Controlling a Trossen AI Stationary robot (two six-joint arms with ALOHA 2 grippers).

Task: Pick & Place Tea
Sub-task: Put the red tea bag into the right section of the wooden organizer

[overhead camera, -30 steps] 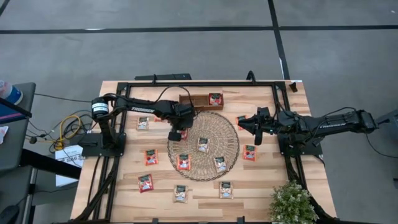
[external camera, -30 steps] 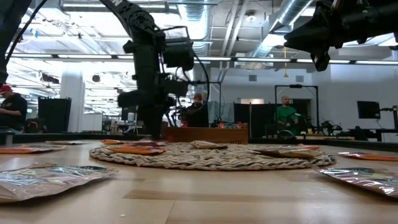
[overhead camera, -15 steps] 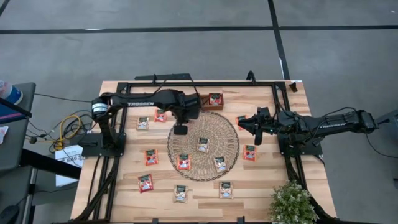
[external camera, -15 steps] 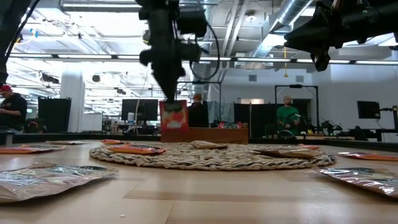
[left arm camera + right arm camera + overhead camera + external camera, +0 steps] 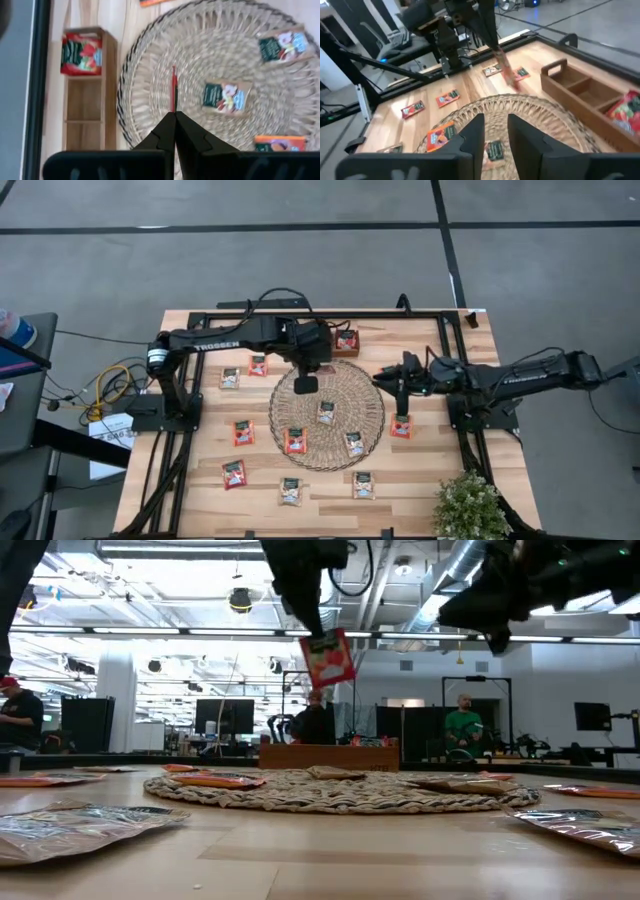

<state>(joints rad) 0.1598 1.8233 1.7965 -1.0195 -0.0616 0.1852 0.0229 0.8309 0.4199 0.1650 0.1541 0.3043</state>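
My left gripper (image 5: 312, 628) is high above the far left part of the round woven mat (image 5: 327, 415), shut on a red-orange tea sachet (image 5: 328, 658). In the left wrist view the sachet (image 5: 174, 92) shows edge-on. The wooden divided tray (image 5: 325, 341) lies beyond the mat's far edge with one red sachet (image 5: 347, 340) in its right compartment. Three sachets lie flat on the mat, among them a beige one (image 5: 327, 412). Several more lie on the table around it. My right gripper (image 5: 495, 131) hovers open near the mat's right edge, touching nothing. My left gripper pinches the red-orange sachet by its upper edge (image 5: 318, 638) between the two fingers, which come from above and point down. The sachet is lifted clear, hangs below the fingertips and is tilted sideways in the low view.
Sachets lie left of the mat (image 5: 230, 377) (image 5: 258, 365) (image 5: 243, 432), near the near edge (image 5: 234, 473) (image 5: 291, 491) (image 5: 363, 484) and right of the mat (image 5: 401, 425). A potted plant (image 5: 468, 505) stands at the near right corner. A black frame (image 5: 320, 315) borders the table.
My left gripper, down at the mat's far left rim a second ago, has risen with the red-orange sachet, lifting it clear, and has moved right and toward the tray. My right gripper has moved a little toward the table's left, toward the mat.
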